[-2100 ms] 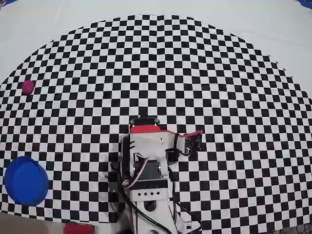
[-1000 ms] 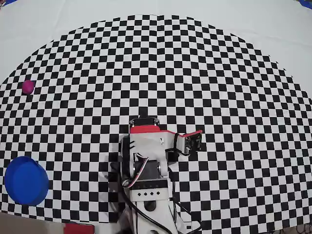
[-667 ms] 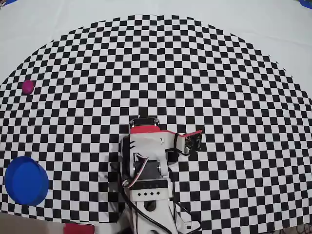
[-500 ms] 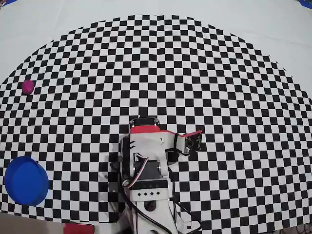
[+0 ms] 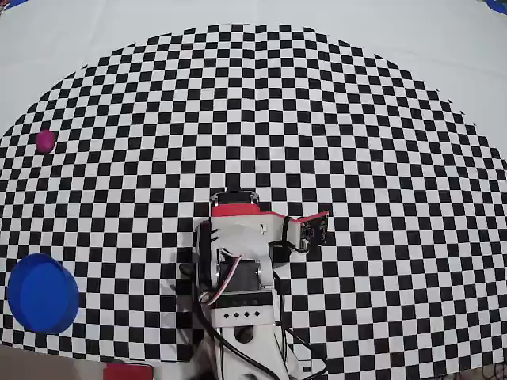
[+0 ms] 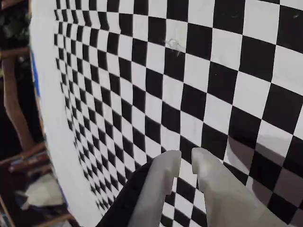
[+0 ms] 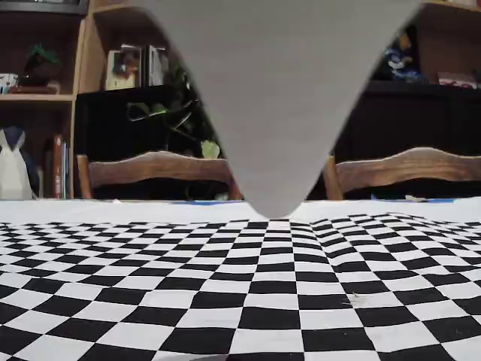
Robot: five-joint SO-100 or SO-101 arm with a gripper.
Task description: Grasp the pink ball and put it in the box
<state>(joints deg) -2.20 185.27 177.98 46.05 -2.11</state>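
From the overhead view I take the blue box (image 5: 42,292) as my landmark. It sits at the lower left of the checkered mat (image 5: 356,158). The pink ball (image 5: 45,141) lies well above the box in that picture, near the mat's left edge and well apart from it. My arm (image 5: 238,261) is folded up well to the right of the box, so the ball lies up and far to the left of the gripper (image 6: 186,158); the coming reach has to swing left and stretch out. A ball has no long axis, so any approach angle suits.

In the wrist view the two pale fingers (image 6: 161,179) stand close together with a thin gap between the tips, holding nothing; only squares show beneath them, neither ball nor box.

Against the earlier overhead pictures, nothing has shifted: ball, box and arm sit as before.
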